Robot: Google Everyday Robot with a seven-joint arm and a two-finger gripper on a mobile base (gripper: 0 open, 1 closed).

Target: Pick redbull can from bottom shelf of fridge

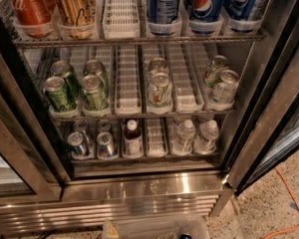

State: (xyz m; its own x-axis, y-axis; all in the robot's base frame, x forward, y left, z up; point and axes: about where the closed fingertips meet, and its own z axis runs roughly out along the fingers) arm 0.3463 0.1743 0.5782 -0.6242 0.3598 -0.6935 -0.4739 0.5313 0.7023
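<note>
The fridge (149, 185) stands open in front of me. On its bottom shelf (139, 159), several slim silver-and-blue redbull cans stand in the two left lanes: two in front (77, 143) (106, 144) and more behind them. My gripper (157, 229) shows only as a pale shape at the bottom edge of the view, low in front of the fridge's steel base and well below the cans. It touches nothing on the shelf.
A dark, pale-labelled white-capped bottle (132, 138) stands right of the cans, then an empty white lane tray (155, 136) and two clear bottles (195, 134). Green cans (77, 88) stand at the left of the rack above. The door frame (269, 113) is at right, and an orange cable (289, 208) lies on the floor.
</note>
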